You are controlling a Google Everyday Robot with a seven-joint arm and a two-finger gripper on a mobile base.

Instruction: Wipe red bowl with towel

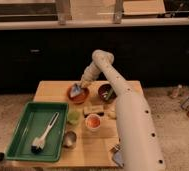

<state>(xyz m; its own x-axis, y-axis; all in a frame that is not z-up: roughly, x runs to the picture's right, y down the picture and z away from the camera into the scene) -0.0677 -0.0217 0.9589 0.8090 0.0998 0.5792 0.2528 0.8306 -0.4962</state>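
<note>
One white arm (130, 120) rises from the 5 o'clock corner of the view, crosses the wooden table (48, 91), bends at an elbow above the table's far edge and drops back toward 7 o'clock, ending in the gripper (81, 84). That gripper sits low over the red bowl (80, 97), at the bowl's 12 o'clock rim, and a blue-grey towel (76, 90) lies bunched inside the bowl right under it, touching or nearly touching the gripper's tip. Whether the gripper has hold of the towel cannot be told, but it is nearly shut. The red bowl stands on the far half of the table, a little toward 11 o'clock from the table's middle. At 3 o'clock from it, close by and partly behind the arm, is a dark bowl (107, 93) with something in it. At 5 o'clock from the red bowl lies a tan block (93, 109), and just past that, toward 6 o'clock, a white cup (92, 121) with orange contents. A pale green item (74, 116) lies at 6 o'clock from the red bowl, with a small metal cup (69, 139) farther along the same line. A green tray (18, 134) fills the table's 8 o'clock part, and a brush (44, 135) lies slantwise in it, head toward 7 o'clock
</note>
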